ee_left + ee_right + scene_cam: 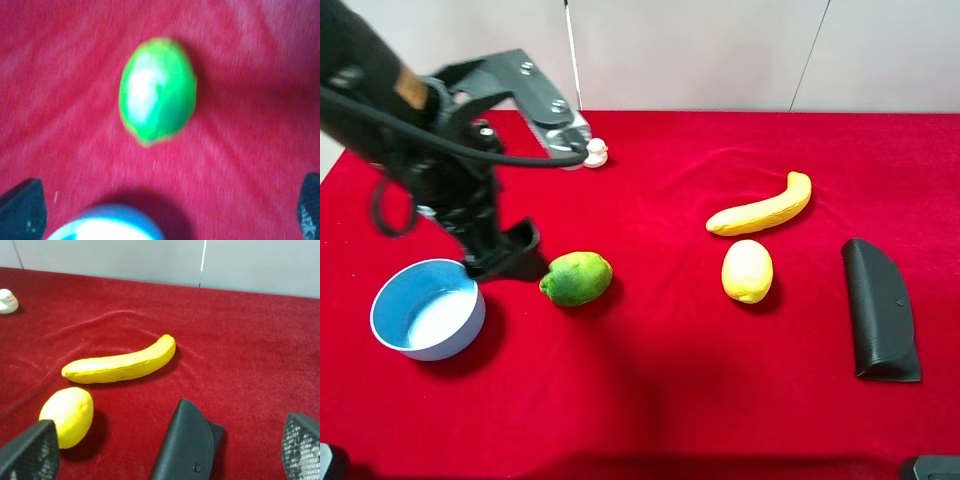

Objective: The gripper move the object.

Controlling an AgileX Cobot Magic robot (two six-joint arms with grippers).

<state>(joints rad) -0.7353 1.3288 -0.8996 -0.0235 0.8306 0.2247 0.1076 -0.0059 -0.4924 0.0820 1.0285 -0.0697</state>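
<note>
Jaws of left gripper (165, 210) were found spread wide, nothing held. Lime (576, 278) was noted on red cloth (670, 390), just beside blue bowl (428, 309). Step judged: retreat. Next move judged: further withdrawal from lime.

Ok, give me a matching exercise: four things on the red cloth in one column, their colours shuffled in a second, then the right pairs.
Things:
1. lime
2. bowl
3. banana
4. case

Colours:
A. black
B. yellow
C. green
D. pale outside, blue inside

Pairs: 1-C, 2-D, 3-B, 4-A
</note>
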